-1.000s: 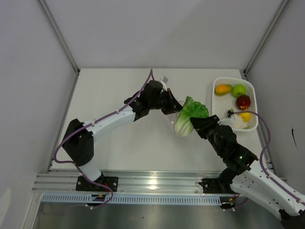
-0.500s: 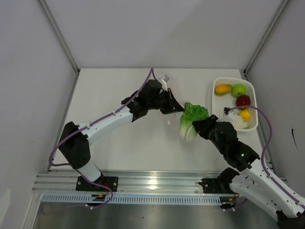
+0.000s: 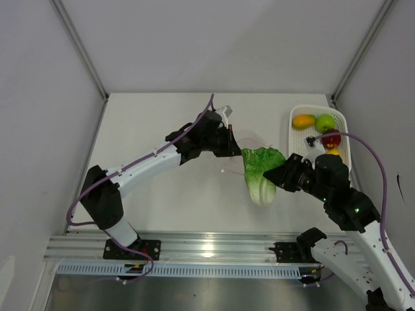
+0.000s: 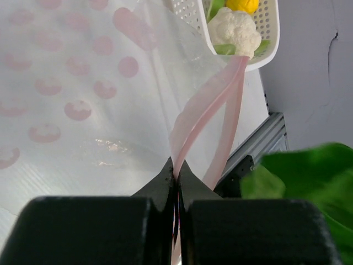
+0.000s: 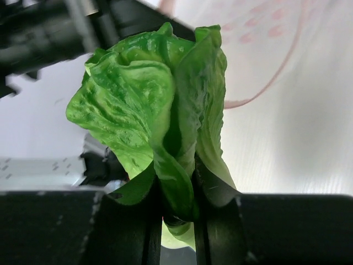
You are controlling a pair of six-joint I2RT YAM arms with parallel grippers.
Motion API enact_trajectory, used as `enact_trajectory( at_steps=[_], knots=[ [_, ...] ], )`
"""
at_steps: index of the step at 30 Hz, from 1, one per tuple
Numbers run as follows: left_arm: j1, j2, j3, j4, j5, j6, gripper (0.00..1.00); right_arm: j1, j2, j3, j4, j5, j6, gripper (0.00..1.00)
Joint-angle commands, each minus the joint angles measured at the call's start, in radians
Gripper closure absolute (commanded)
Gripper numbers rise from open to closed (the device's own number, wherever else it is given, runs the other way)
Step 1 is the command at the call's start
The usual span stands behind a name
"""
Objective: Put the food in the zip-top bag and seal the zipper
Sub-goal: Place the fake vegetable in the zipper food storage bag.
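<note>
1. Now, the left pincer (image 4: 176, 179) is clenched on the zipper (image 4: 207, 105), the pink strip along the mouth of the zip-top bag (image 4: 71, 110). It pinches the strip where its two sides meet, and beyond the pinch the sides spread apart.
2. From overhead, the bag is only a faint clear film just right of that pincer. It sits a little right of the middle of the bench (image 3: 162, 207), nearer the far edge than the near one.
3. The right pincer (image 5: 177, 204) is grasping the cabbage (image 5: 160, 110), its fingers (image 5: 218, 221) clamped on a fold of green leaf.
4. The cabbage is just beside the bag's mouth, leafy end toward the bag and pale stalk end toward the near edge. Whether leaf and plastic touch cannot be told.
5. A white mesh basket (image 3: 344, 129) stands at the far right corner of the bench, well apart from the bag.
6. It holds an orange-yellow fruit (image 3: 303, 120), a green apple (image 3: 325, 122) and a red apple (image 3: 331, 138).
7. The left wrist view also shows a white knobbly piece (image 4: 237, 28) and a yellow fruit (image 4: 242, 4) in the basket.
</note>
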Motion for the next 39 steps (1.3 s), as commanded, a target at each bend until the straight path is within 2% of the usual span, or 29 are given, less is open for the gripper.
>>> enact_trajectory(
  at_steps=[1, 4, 8, 16, 23, 27, 31, 34, 39],
  knots=[
    [-0.006, -0.006, -0.036, 0.036, -0.006, 0.031, 0.99, -0.022, 0.008, 0.116, -0.13, -0.193, -0.003, 1.0],
    [-0.008, 0.005, -0.056, 0.062, 0.015, 0.03, 0.99, -0.034, 0.014, 0.078, -0.135, -0.277, 0.021, 1.0],
    [-0.014, -0.006, -0.102, 0.108, 0.032, 0.014, 1.0, -0.037, -0.001, -0.01, -0.098, -0.251, 0.05, 1.0],
    [-0.02, -0.037, -0.137, 0.139, 0.08, 0.01, 0.99, -0.04, 0.034, -0.18, 0.045, -0.294, 0.112, 1.0],
    [-0.048, -0.097, -0.22, 0.18, 0.069, 0.004, 0.99, -0.053, 0.093, -0.212, 0.072, -0.193, 0.142, 1.0],
    [-0.083, -0.124, -0.266, 0.22, 0.043, 0.013, 0.99, -0.123, 0.106, -0.217, 0.086, -0.165, 0.194, 1.0],
    [-0.121, -0.179, -0.338, 0.301, 0.026, 0.013, 0.99, -0.201, 0.14, -0.237, 0.126, -0.254, 0.21, 1.0],
    [-0.138, -0.195, -0.352, 0.333, 0.022, 0.019, 0.99, -0.226, 0.162, -0.249, 0.126, -0.265, 0.205, 1.0],
    [-0.164, -0.204, -0.372, 0.332, -0.012, 0.028, 0.99, -0.29, 0.139, -0.281, 0.152, -0.267, 0.254, 1.0]
  ],
)
